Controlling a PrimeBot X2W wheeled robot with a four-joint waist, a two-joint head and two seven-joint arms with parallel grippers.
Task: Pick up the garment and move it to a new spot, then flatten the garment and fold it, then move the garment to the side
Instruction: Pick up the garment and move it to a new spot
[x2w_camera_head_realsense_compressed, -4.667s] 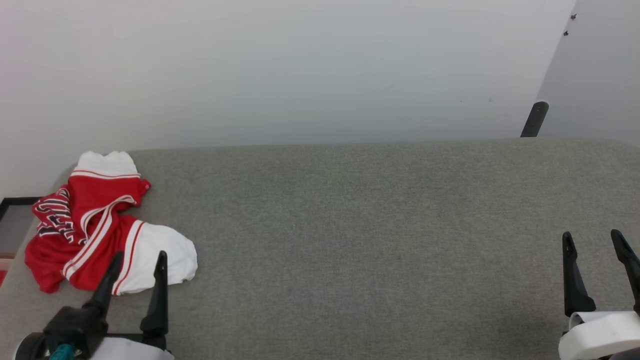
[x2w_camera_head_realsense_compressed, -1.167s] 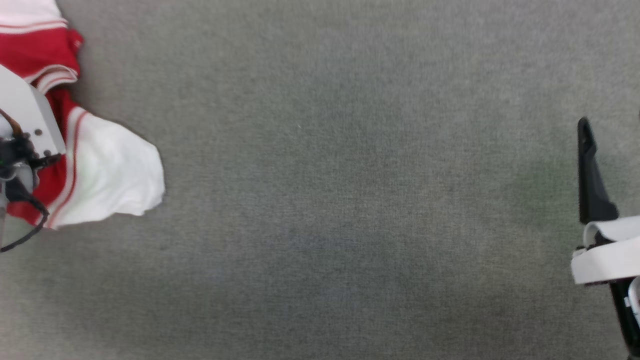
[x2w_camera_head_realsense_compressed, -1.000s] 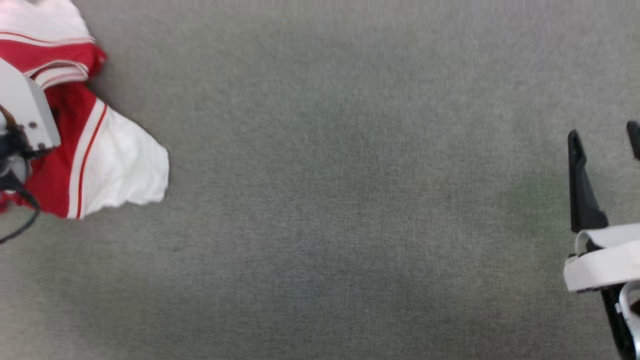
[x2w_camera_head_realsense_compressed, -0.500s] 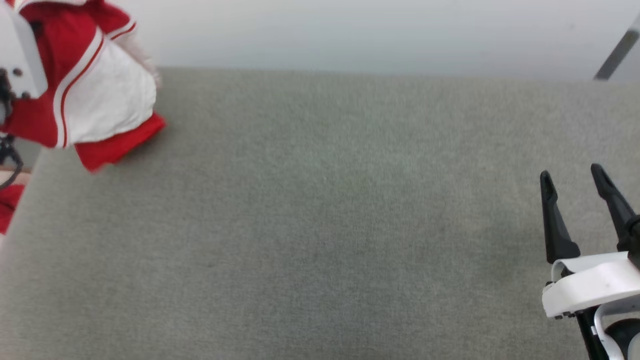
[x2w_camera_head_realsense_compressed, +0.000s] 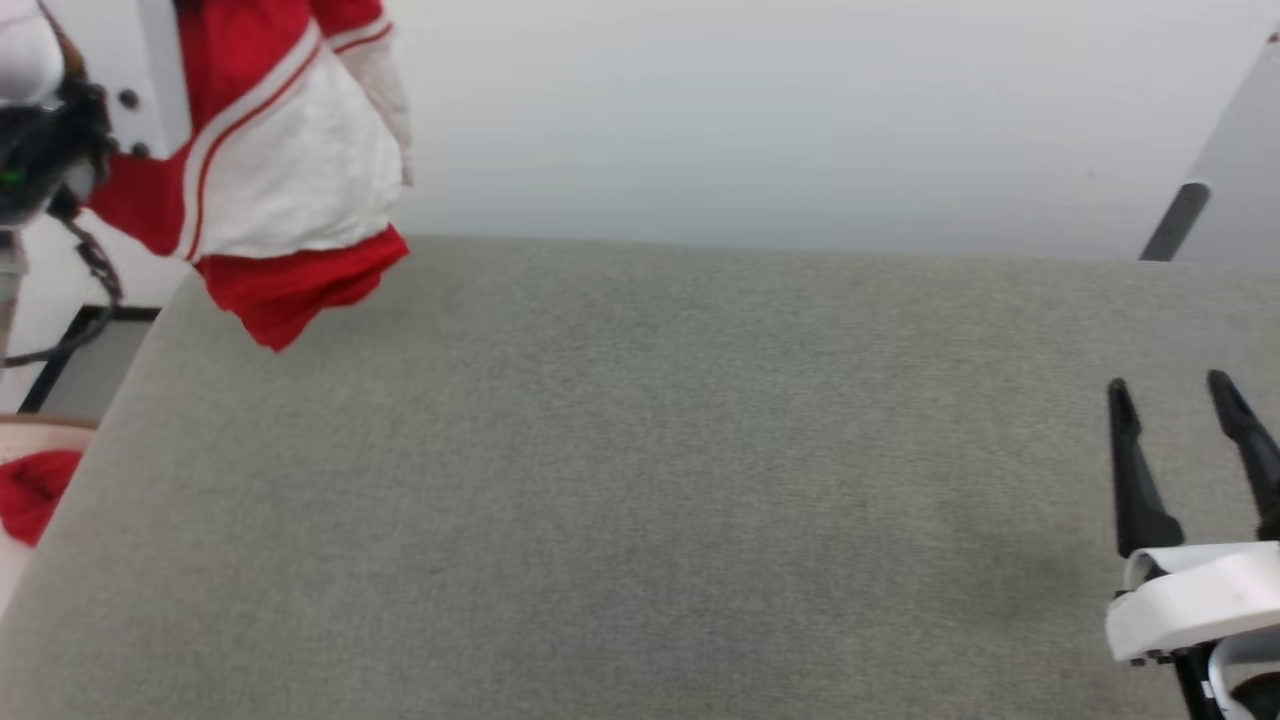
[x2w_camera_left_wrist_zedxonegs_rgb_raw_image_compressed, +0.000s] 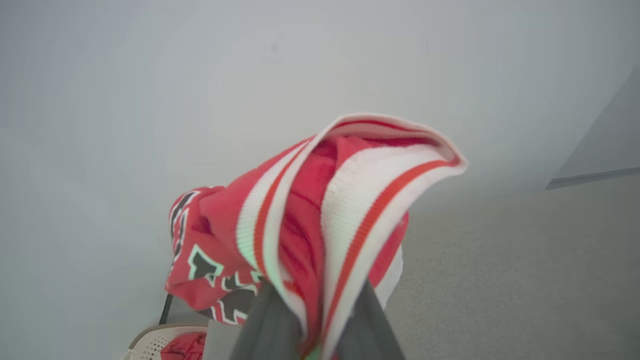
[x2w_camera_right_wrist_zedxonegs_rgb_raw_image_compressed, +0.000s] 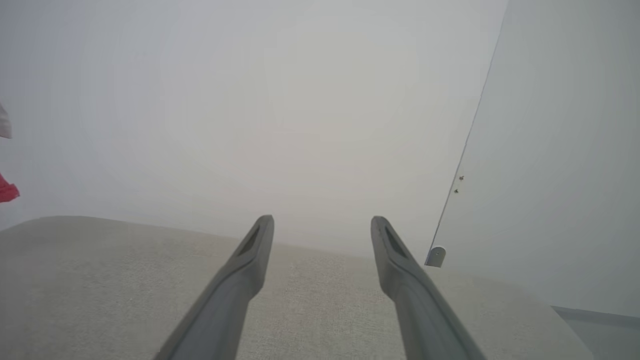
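The left gripper (x2w_camera_left_wrist_zedxonegs_rgb_raw_image_compressed: 312, 325) is clamped on the striped trim (x2w_camera_left_wrist_zedxonegs_rgb_raw_image_compressed: 350, 220) of the red jersey (x2w_camera_left_wrist_zedxonegs_rgb_raw_image_compressed: 210, 250), which hangs from it, seemingly clear of the grey table (x2w_camera_head_realsense_compressed: 640, 480). The right gripper (x2w_camera_head_realsense_compressed: 1170, 395), well apart to the side, stands open and empty. Pickup looks done; setting down, flattening and folding remain.

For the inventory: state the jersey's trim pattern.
Red-and-white stripes on the jersey trim, clearest in left wrist view.
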